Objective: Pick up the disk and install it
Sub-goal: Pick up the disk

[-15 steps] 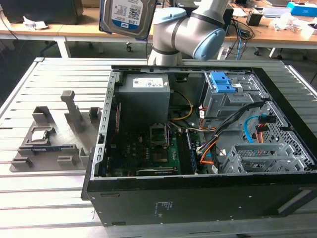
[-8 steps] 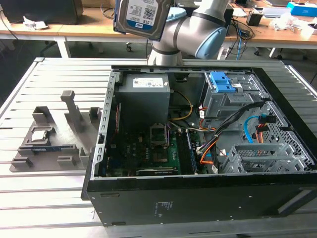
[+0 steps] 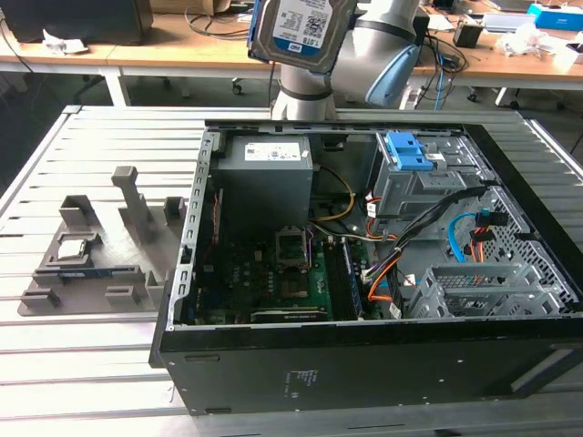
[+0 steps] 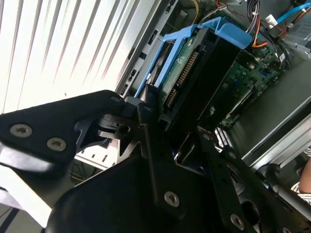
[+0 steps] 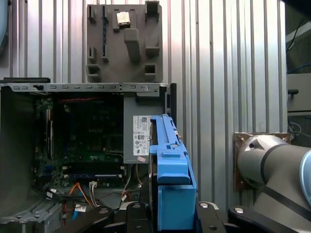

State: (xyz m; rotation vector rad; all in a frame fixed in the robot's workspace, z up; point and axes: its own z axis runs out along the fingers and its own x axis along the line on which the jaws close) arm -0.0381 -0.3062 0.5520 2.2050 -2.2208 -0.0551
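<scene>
The gripper (image 4: 174, 124) is pinched on one end of the disk (image 3: 301, 27), which hangs label-out at the upper middle of the exterior view, above the far wall of the open computer case (image 3: 364, 373); held this high, I judge, so its blue side rails (image 5: 172, 194) clear the case rim. At the left the grey fixture tray (image 3: 91, 264) lies on the slatted counter (image 3: 82, 382); rightwards inside the case come the power-supply box (image 3: 264, 182), the motherboard (image 3: 282, 278), then the drive cage (image 3: 410, 173); orange and black cables (image 3: 428, 237) cross near the bays at the lower right and could snag.
</scene>
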